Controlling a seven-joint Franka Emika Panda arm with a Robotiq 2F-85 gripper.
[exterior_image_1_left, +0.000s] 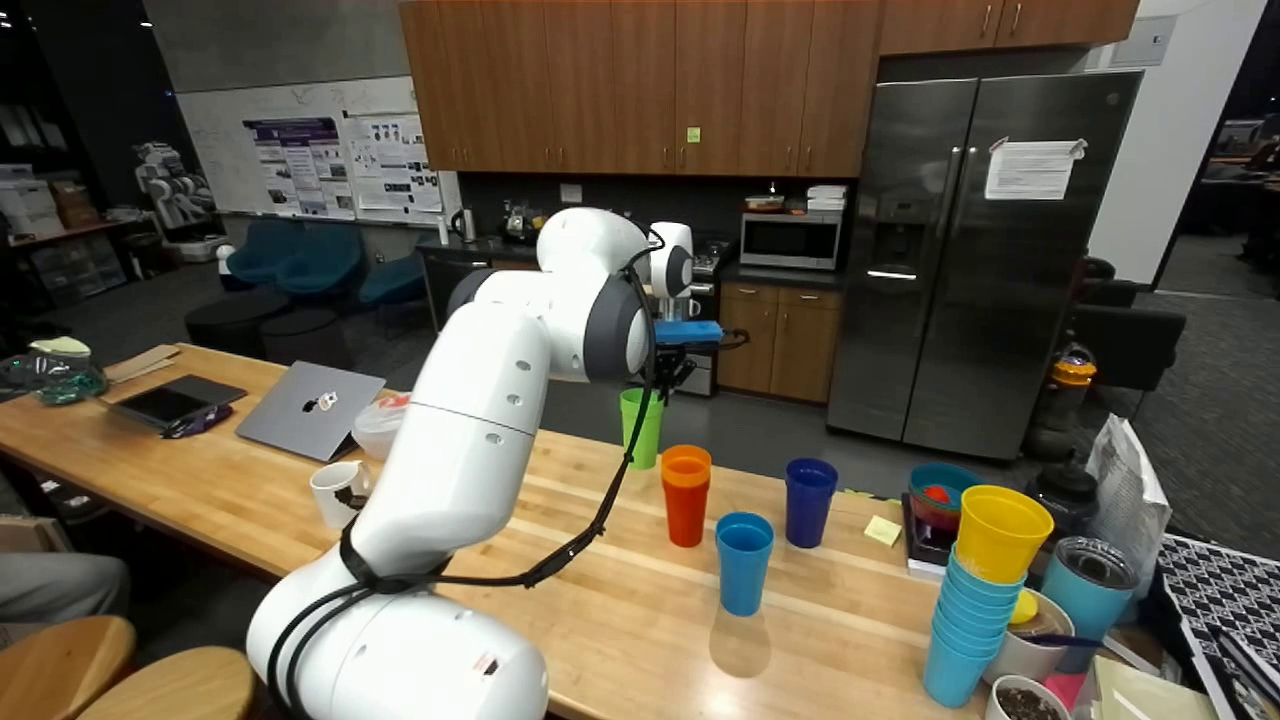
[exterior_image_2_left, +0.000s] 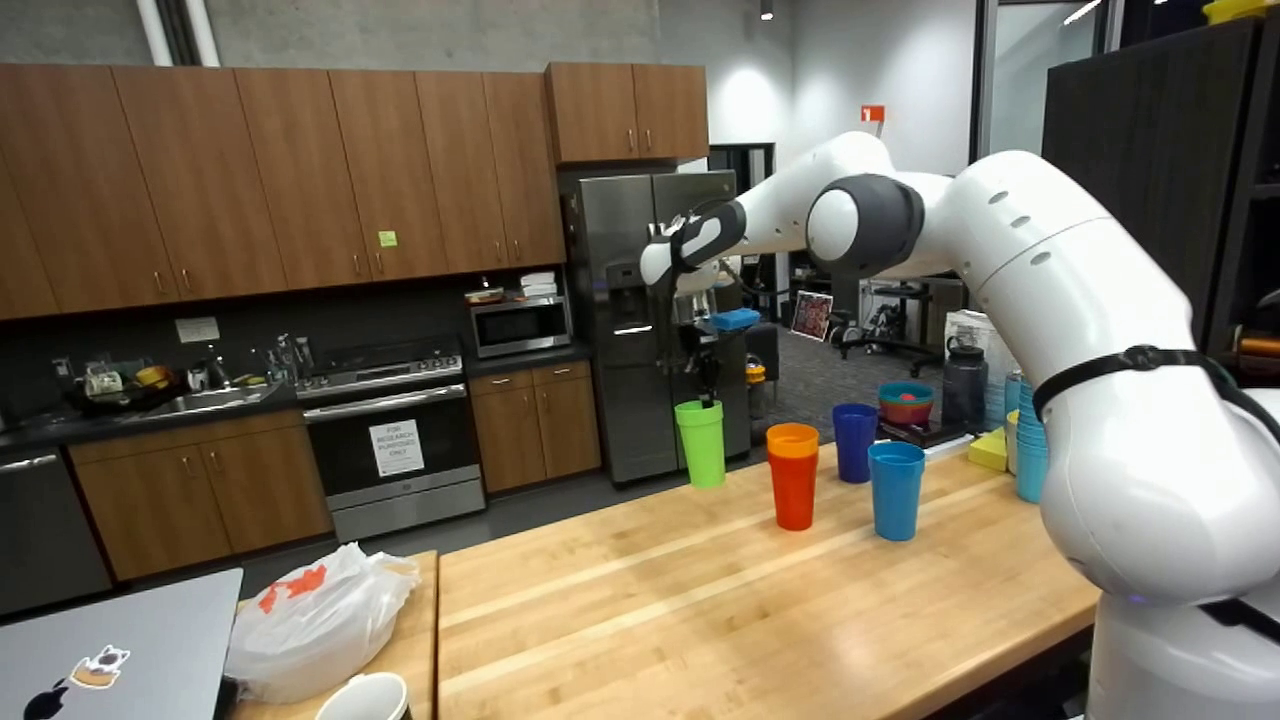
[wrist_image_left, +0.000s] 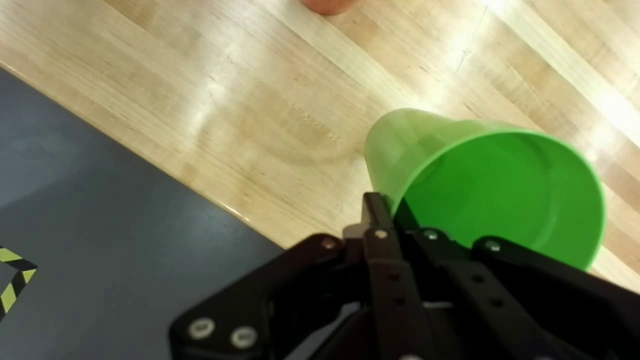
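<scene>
Gripper (wrist_image_left: 391, 206) pinched the green cup (wrist_image_left: 492, 190) by its rim near the edge of the table (wrist_image_left: 260, 135), base contact with it unclear, while the orange-red cup (wrist_image_left: 328, 5) was mostly cut off at the wrist view's top.

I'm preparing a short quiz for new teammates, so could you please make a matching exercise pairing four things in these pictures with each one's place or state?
Things
1. Green cup
2. Yellow cup
3. Laptop
4. Microwave

Places or states
A. Open, bearing a sticker
B. On the counter, next to the refrigerator
C. Held at its rim by the gripper
D. Atop a stack of light-blue cups

Right pairs: 1-C, 2-D, 3-A, 4-B
</scene>
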